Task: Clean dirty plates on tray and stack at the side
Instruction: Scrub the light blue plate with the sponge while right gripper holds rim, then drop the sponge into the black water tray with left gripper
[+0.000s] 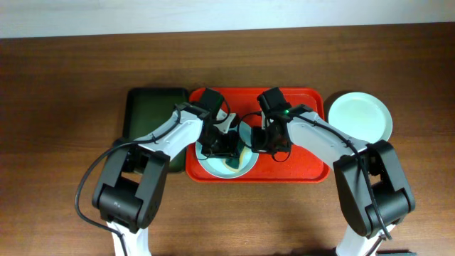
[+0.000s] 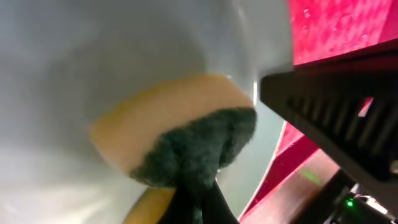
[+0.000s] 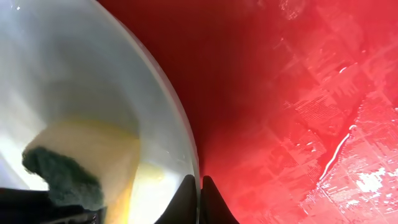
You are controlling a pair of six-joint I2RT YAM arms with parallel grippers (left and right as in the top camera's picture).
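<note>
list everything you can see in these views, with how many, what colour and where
plate on tray: one, pale blue-white, front of the red tray, under both grippers
side plate: one seen, pale mint, on the table right of the red tray
red tray: one, red, centre of the table
green tray: one, dark green, beside the red tray on its left
sponge: one, yellow with a dark green scouring side, pressed on the plate on tray
table: one, brown wood
left gripper: black, shut on the sponge
right gripper: black, shut on the rim of the plate on tray
left arm, right arm: white and black, reaching in from the front
</note>
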